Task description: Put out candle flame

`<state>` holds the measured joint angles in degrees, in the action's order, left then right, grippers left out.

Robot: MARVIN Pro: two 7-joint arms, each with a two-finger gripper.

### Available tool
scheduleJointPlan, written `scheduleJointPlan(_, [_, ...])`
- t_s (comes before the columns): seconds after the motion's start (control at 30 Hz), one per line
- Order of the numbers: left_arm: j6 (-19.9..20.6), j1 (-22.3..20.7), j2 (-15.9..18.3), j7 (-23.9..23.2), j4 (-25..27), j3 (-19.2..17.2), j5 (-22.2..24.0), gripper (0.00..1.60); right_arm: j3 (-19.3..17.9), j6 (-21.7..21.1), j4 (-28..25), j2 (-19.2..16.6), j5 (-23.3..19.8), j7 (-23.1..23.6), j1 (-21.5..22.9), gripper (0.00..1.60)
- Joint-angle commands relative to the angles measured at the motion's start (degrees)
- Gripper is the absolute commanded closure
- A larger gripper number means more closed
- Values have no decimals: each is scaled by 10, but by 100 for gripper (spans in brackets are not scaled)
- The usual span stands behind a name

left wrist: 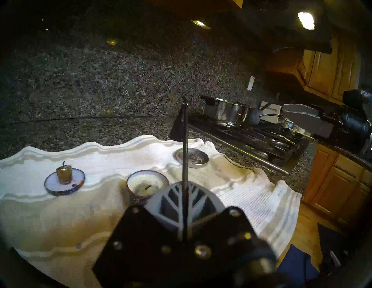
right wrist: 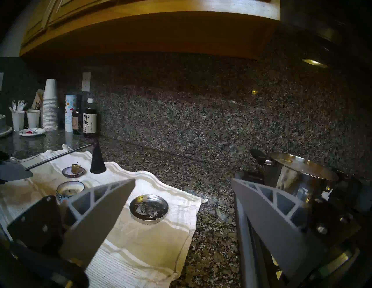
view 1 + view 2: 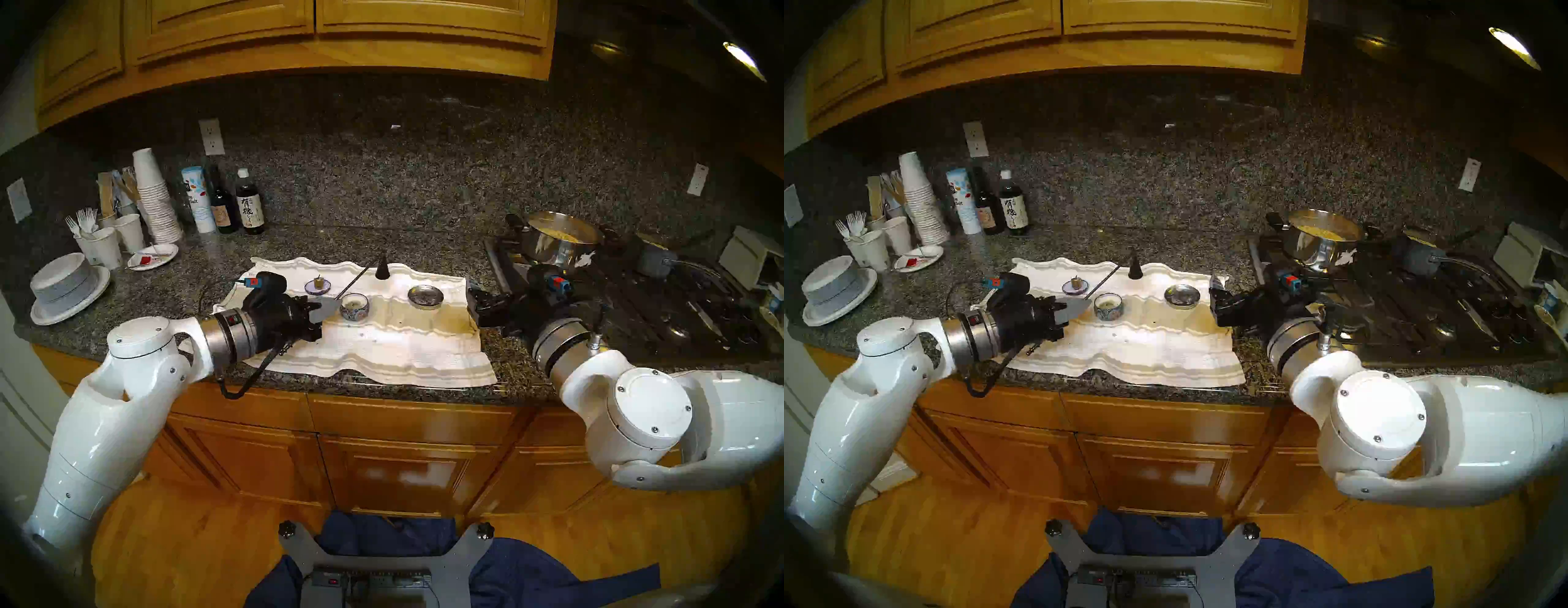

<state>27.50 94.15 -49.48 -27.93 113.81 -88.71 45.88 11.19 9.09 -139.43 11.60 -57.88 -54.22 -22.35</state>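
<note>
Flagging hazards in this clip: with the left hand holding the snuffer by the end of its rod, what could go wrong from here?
1. The left hand pinches only the rod's tip, so the long snuffer may pivot or slip.
2. Swinging the cone could clip the gold candle on its small dish and topple it.
3. The rod passes close above the bowl candle; lowering it carelessly might nudge the bowl on the rumpled towel.

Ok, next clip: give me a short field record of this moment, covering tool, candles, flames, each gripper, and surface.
tool: candle snuffer, black cone on a thin rod
left gripper: shut on the snuffer's rod, cone hanging past both candles
right gripper: open, empty, near the stove
candles: small gold candle on a saucer; bowl candle in a patterned bowl
flames: none visible on either wick
other: empty metal dish
surface: white towel on a granite counter
</note>
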Motion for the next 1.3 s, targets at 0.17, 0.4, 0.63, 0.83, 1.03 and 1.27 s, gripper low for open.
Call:
scheduleJointPlan(0.17, [0, -36, -18, 25, 27, 23, -4, 160, -12, 1, -2, 1, 9, 1, 13, 0])
scheduleJointPlan(0.4, [4, -57, -28, 44, 24, 53, -12, 160, -12, 1, -2, 1, 9, 1, 13, 0])
scheduleJointPlan(0.63, [7, -64, -47, 75, 32, 83, -27, 160, -12, 1, -2, 1, 9, 1, 13, 0])
scheduleJointPlan(0.83, [19, -83, -63, 101, 38, 110, -39, 160, -12, 1, -2, 1, 8, 1, 13, 0])
scheduleJointPlan(1.03, [34, -96, -75, 121, 35, 131, -48, 160, -12, 1, -2, 1, 9, 1, 13, 0])
scheduleJointPlan(1.27, [51, -110, -90, 148, 28, 148, -63, 160, -12, 1, -2, 1, 9, 1, 13, 0])
